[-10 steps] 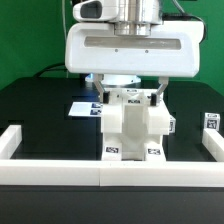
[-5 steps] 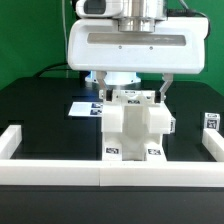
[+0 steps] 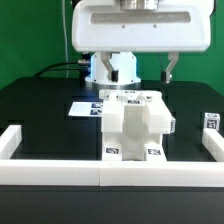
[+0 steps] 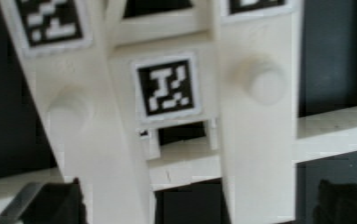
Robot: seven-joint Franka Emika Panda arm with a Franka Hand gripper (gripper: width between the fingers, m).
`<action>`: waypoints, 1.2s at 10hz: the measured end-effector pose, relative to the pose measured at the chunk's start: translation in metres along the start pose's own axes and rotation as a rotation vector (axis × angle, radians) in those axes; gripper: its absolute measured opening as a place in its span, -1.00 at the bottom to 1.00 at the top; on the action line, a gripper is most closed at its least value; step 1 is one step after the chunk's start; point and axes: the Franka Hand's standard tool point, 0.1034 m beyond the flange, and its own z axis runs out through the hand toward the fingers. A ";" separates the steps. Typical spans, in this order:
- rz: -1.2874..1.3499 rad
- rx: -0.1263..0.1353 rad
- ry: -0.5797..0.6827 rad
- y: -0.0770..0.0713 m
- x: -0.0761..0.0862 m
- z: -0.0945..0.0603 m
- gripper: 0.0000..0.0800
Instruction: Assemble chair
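One change stands out against a second ago: the hand (image 3: pixel 130 76) has lifted. Its two dark fingers (image 3: pixel 168 70) flanked the top of the chair then. Now they hang above it, spread wide, holding nothing and touching nothing.

The chair (image 3: pixel 135 125), a blocky white assembly with small black-and-white tags (image 3: pixel 113 151) low on its front, has not moved. It sits on the black worktop (image 3: pixel 40 100), just behind the front border rail (image 3: pixel 110 176).

The upper edge of the exterior view cuts off the hand's white housing. I find the finger on that view's left hard to separate from the arm's base behind it. The marker board (image 3: pixel 83 108) lies flat on the worktop, and the chair partly hides it.

The wrist view shows the chair (image 4: pixel 86 130) close and blurred. I see two white uprights with a tag (image 4: pixel 166 85) between them, and other tags are cut off at the picture's edge.
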 end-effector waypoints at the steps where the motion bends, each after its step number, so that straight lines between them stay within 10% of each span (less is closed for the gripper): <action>1: 0.039 0.007 -0.005 -0.006 -0.012 -0.004 0.62; 5: 0.185 0.020 -0.034 -0.057 -0.047 -0.003 0.62; 9: 0.178 0.018 -0.034 -0.053 -0.046 -0.003 0.62; 12: 0.338 0.025 -0.080 -0.088 -0.102 0.009 0.62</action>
